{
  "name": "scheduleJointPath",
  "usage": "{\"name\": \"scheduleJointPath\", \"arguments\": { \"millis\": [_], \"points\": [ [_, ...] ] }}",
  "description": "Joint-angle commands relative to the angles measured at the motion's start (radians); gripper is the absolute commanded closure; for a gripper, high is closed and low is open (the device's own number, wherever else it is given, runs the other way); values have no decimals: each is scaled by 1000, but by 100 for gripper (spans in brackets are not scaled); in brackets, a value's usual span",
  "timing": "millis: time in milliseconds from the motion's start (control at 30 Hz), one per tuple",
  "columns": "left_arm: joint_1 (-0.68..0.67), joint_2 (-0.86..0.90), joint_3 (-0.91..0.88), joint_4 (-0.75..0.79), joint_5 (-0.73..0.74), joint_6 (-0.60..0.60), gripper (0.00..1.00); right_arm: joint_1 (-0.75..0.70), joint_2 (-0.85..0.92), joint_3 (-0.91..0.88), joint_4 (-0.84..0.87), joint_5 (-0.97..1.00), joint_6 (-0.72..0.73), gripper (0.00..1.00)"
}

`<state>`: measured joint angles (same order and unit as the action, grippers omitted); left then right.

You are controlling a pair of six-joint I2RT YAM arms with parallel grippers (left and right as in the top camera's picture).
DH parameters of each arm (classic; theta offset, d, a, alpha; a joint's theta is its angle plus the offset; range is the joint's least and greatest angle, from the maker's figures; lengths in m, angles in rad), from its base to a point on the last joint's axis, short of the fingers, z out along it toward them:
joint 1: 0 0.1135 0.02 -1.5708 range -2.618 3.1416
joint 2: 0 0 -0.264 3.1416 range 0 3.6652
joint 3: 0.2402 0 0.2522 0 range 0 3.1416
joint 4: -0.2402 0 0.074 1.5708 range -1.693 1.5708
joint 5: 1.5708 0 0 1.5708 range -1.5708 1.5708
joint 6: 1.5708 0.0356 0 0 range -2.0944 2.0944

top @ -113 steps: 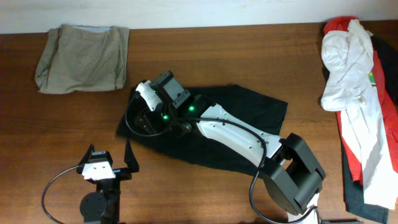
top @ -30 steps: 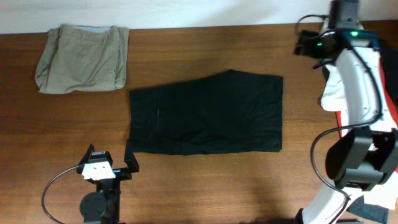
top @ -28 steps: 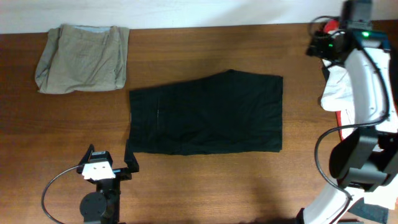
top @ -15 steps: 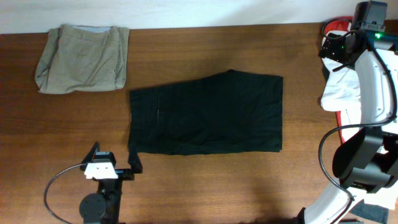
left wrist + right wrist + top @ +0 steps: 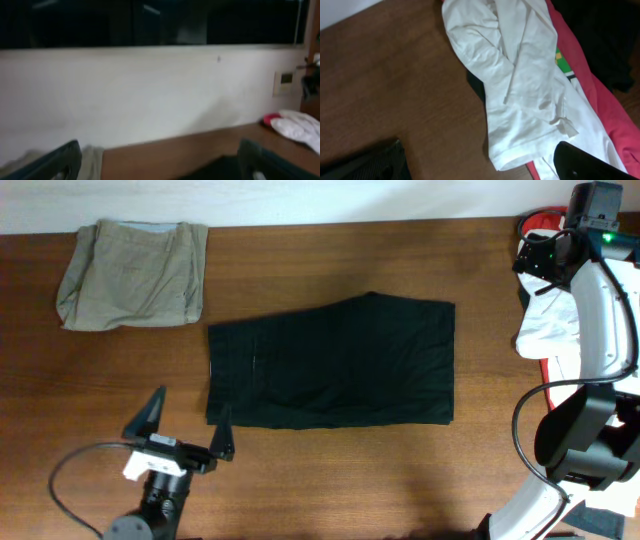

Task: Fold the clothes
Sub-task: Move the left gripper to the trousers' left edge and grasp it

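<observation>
A black trouser-like garment (image 5: pixel 335 363) lies folded flat in the middle of the table. A khaki-beige garment (image 5: pixel 134 273) lies folded at the back left. A white garment (image 5: pixel 553 320) lies over a red one (image 5: pixel 543 222) at the right edge; both show in the right wrist view, white (image 5: pixel 520 80) and red (image 5: pixel 590 95). My left gripper (image 5: pixel 188 427) is open and empty, just off the black garment's front left corner. My right gripper (image 5: pixel 540 265) is open and empty, high above the white garment.
The wooden table (image 5: pixel 330 270) has a white wall behind it (image 5: pixel 150 95). More dark cloth (image 5: pixel 605 40) lies beyond the red garment at the right. My right arm's base (image 5: pixel 585 445) stands at the front right.
My right arm has lifted off the black garment and swung to the back right over the white and red pile. The black garment now lies flat. My left gripper has tilted up and shifted forward.
</observation>
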<state>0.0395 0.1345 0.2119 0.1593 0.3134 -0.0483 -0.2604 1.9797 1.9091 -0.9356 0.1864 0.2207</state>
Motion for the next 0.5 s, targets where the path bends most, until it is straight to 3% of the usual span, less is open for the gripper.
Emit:
{"name": "scheduleJointPath", "arguments": {
  "millis": [0, 133, 267, 333, 467],
  "points": [
    [-2, 265, 336, -272, -21, 121, 1, 5, -10, 12, 0, 16, -3, 1],
    [-2, 663, 715, -609, 35, 176, 1, 5, -10, 12, 0, 16, -3, 1],
    [-2, 872, 839, -668, 110, 153, 1, 5, -10, 12, 0, 17, -3, 1],
    [-2, 999, 928, -710, 97, 139, 1, 5, -10, 12, 0, 16, -3, 1],
    [-2, 1263, 1189, -998, -19, 140, 1, 5, -10, 12, 0, 17, -3, 1]
  ]
}}
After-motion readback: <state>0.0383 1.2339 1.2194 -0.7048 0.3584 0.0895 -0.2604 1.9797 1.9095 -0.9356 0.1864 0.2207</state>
